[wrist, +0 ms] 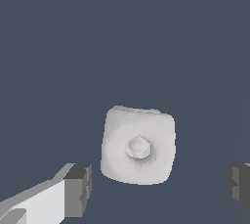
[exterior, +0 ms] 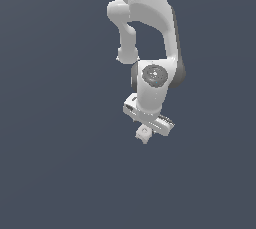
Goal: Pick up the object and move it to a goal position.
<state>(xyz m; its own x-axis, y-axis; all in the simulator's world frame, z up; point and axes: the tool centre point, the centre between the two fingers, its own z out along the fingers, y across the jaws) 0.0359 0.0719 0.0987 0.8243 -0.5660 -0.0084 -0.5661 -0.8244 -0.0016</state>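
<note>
The object point(wrist: 138, 145) is a small whitish lumpy block with a round knob on the face turned toward the wrist camera. In the exterior view the object point(exterior: 143, 133) shows just below the white hand of the arm. My gripper point(wrist: 158, 184) is open, its two dark fingertips point(wrist: 79, 190) spread wide to either side of the block without touching it. In the exterior view the gripper point(exterior: 146, 128) hangs directly over the block and the fingers are mostly hidden by the hand.
A plain dark grey-blue surface point(exterior: 55, 148) fills both views. The white arm point(exterior: 147, 18) comes down from the top middle of the exterior view.
</note>
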